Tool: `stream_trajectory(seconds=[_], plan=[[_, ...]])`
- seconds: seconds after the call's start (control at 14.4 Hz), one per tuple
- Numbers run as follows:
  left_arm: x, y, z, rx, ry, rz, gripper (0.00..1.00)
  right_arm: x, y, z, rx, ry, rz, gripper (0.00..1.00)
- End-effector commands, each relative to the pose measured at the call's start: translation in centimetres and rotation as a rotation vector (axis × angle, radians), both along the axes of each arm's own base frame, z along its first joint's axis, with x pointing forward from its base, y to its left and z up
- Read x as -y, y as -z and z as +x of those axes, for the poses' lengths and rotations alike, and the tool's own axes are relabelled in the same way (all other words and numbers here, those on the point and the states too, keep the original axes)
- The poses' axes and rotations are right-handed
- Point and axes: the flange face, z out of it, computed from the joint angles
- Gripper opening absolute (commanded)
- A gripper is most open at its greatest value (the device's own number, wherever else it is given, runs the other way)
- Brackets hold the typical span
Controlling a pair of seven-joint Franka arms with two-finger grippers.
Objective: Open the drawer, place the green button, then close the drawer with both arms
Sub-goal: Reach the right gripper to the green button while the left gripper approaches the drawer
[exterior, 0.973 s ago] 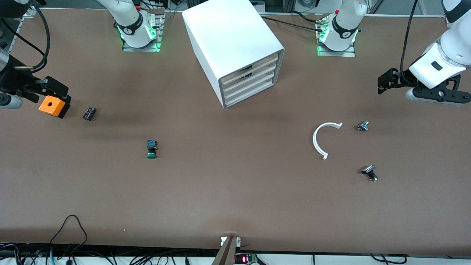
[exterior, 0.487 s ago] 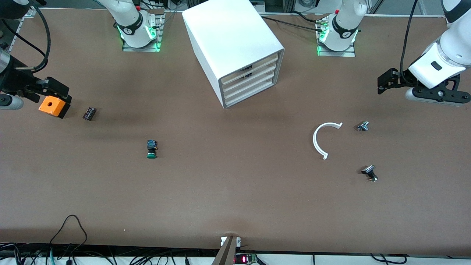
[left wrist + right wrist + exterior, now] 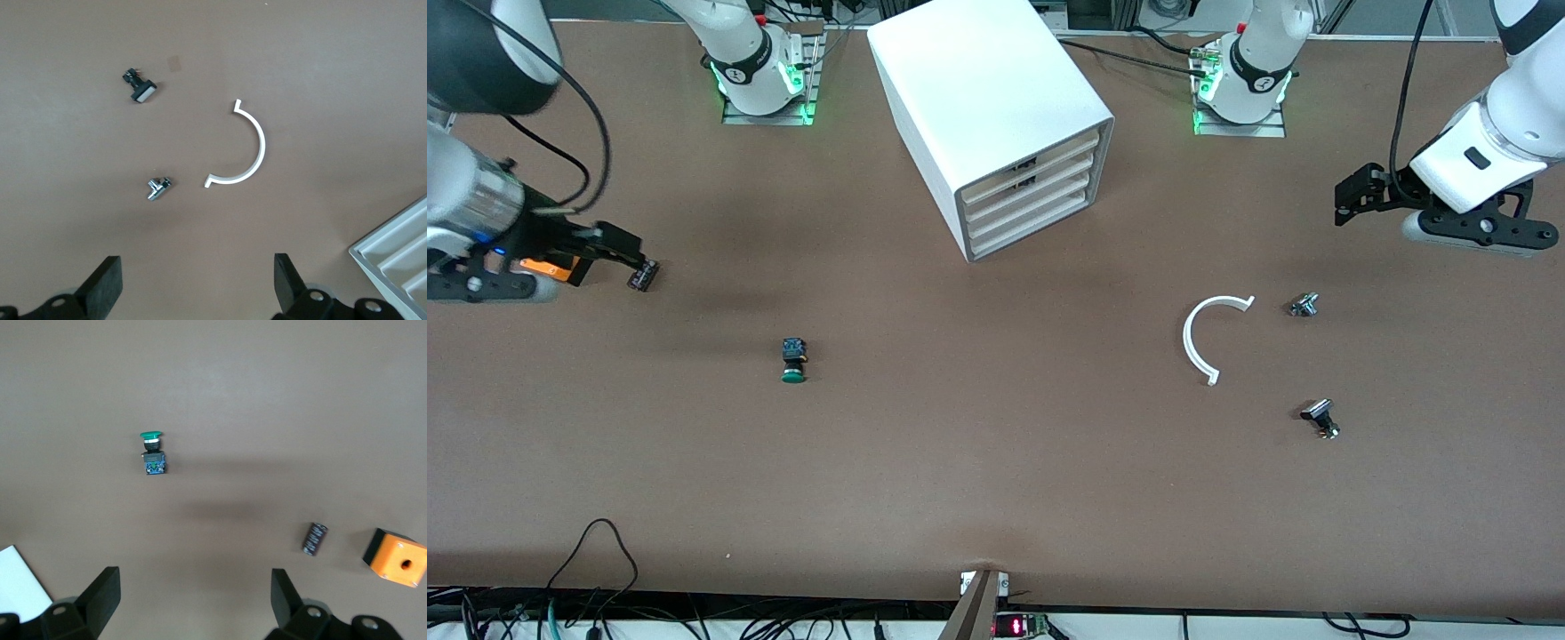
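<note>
- Right gripper (image 3: 618, 249): up in the air at the right arm's end of the table, over bare table between the cabinet and the small black part (image 3: 643, 274). Fingers (image 3: 100, 597) spread wide apart, nothing between them.
- Orange box: mostly hidden behind the right gripper in the front view; the right wrist view shows it flat on the table, hole facing up, with the small black part just beside it but not touching.
- Button (image 3: 792, 360): lying on its side on bare table, well apart from everything. Green cap points toward the front camera, blue end toward the cabinet (image 3: 987, 116). Nearer the front camera than the small black part.
- Cabinet: mid-table near the robots' bases, set at an angle. All four fronts flush; the drawer (image 3: 1030, 212), second from the bottom, is closed.
- White curved strip (image 3: 1200, 333): a half-ring lying flat, toward the left arm's end.
- Silver knobbed part (image 3: 1304, 305): just beside the strip's upper tip, apart from it.
- Black-capped knobbed part (image 3: 1320, 418): nearer the front camera than the silver one, well clear of the strip.
- Left gripper (image 3: 1353, 194): in the air at the left arm's end of the table, over bare table. Fingers (image 3: 288, 280) wide apart, empty.
</note>
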Motion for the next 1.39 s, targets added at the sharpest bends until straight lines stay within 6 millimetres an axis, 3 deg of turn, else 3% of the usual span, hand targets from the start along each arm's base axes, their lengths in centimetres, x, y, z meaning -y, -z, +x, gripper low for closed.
stream_trajectory(seconds=[0.0, 0.07, 0.28, 0.49, 0.7, 0.9, 1.04, 1.18, 1.32], plan=[[2.5, -1.1, -0.4, -0.044, 0.053, -0.02, 1.0, -4.8, 4.7, 0.6, -0.021, -0.059, 0.001, 1.0], [2.9, -0.5, -0.3, -0.068, 0.06, -0.023, 1.0, -6.2, 6.4, 0.9, -0.018, -0.073, 0.003, 1.0], [4.1, 1.1, 0.2, -0.117, 0.06, -0.122, 1.0, -7.6, 11.8, 2.0, 0.03, -0.09, 0.013, 1.0], [5.5, 5.2, 1.5, -0.227, 0.05, -0.255, 1.0, -8.0, 17.1, 1.7, 0.093, -0.109, 0.023, 1.0], [8.4, 12.2, 2.2, -0.416, 0.108, -0.44, 1.0, -7.9, 22.1, 1.6, 0.138, -0.156, 0.03, 1.0], [11.3, 17.7, 2.7, -0.517, 0.124, -0.537, 1.0, -7.8, 26.7, 0.9, 0.181, -0.256, 0.037, 1.0], [13.2, 22.4, 1.8, -0.457, 0.215, -0.581, 1.0, -7.7, 30.1, -0.1, 0.219, -0.256, 0.041, 1.0], [14.5, 27.4, -0.3, -0.366, 0.306, -0.649, 0.99, -8.2, 33.0, -1.0, 0.248, -0.265, 0.045, 1.0], [16.1, 31.5, -3.9, -0.342, 0.247, -0.807, 0.99, -8.4, 34.7, -1.3, 0.248, -0.253, 0.049, 0.98]])
